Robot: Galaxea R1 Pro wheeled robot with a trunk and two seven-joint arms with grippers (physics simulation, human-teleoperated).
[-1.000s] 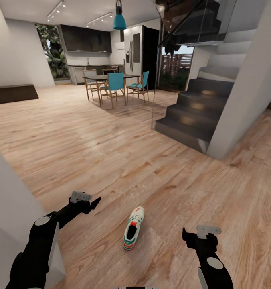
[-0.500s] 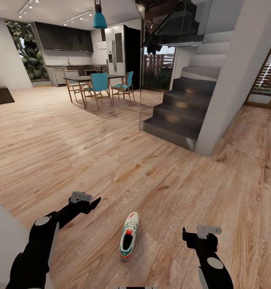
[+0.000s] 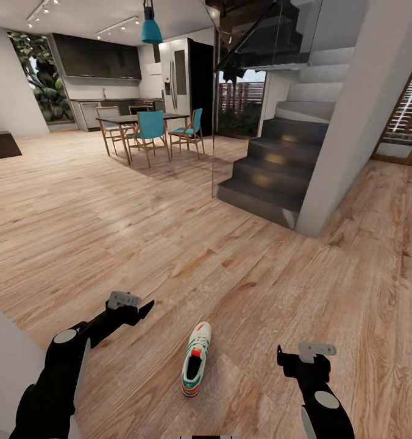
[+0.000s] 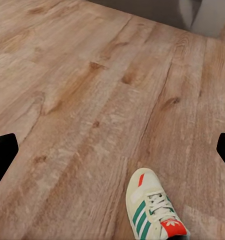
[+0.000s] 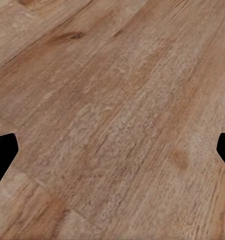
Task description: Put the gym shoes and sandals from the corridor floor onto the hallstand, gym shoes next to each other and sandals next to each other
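Observation:
One gym shoe (image 3: 195, 360), cream-white with green stripes and a red-orange tongue mark, lies on the corridor floor (image 3: 169, 244) between my two arms, toe pointing away from me. The shoe's toe half (image 4: 151, 206) appears in the left wrist view. My left gripper (image 3: 144, 309) hangs open above the floor to the left of the shoe, nothing between its fingers (image 4: 3, 154). My right gripper (image 3: 281, 355) hangs open to the shoe's right over bare planks, its fingers (image 5: 2, 152) wide apart. The sandals and the hallstand are out of view.
Dark grey stair steps (image 3: 270, 177) with a glass panel rise ahead on the right, beside a white pillar (image 3: 352, 122). A dining table with teal chairs (image 3: 150, 127) stands far back. A pale white surface (image 3: 5, 366) sits at my near left.
The camera has swung to the right, so the stairs and the table sit further left in the picture. Both arms keep their pose and the shoe lies still.

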